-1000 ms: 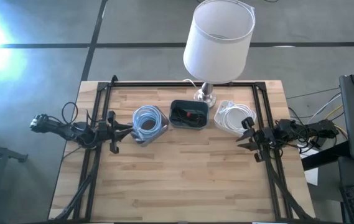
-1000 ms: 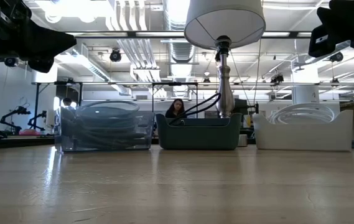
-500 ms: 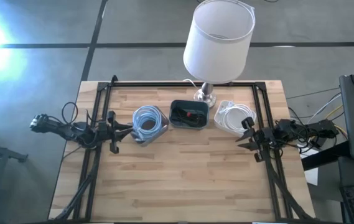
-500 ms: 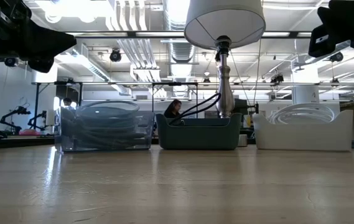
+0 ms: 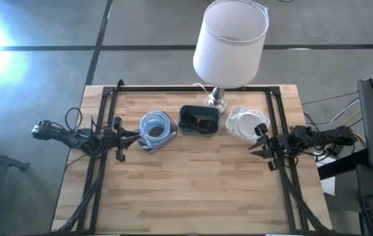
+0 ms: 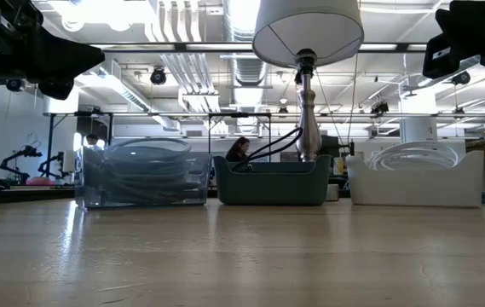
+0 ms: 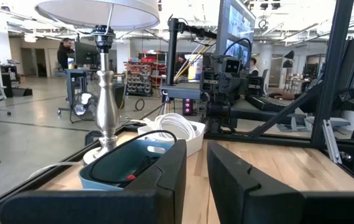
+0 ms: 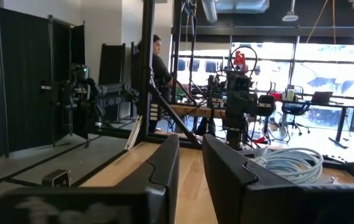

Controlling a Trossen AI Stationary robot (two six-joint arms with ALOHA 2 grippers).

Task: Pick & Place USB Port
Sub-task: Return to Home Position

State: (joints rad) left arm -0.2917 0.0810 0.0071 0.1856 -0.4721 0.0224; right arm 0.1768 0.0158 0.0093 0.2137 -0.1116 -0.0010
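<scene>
Three bins stand in a row on the far half of the wooden table. A clear one [image 5: 155, 130] holds a blue-white cable coil. A dark teal one [image 5: 199, 120] holds black cable with a red piece. A white one [image 5: 243, 123] holds a white cable coil. I cannot make out a USB port in any view. My left gripper [image 5: 136, 134] hovers level just left of the clear bin. Its fingers [image 7: 196, 162] are open by a narrow gap with nothing between them. My right gripper [image 5: 257, 142] hovers level beside the white bin's near right corner, also narrowly open [image 8: 191, 155] and empty.
A lamp with a white shade [image 5: 230, 43] stands on its metal base [image 5: 215, 99] behind the bins. Black frame rails [image 5: 193, 89] run along the table's far, left and right sides. Bare wood [image 5: 193, 190] fills the near half. A person [image 6: 242, 149] shows in the room beyond.
</scene>
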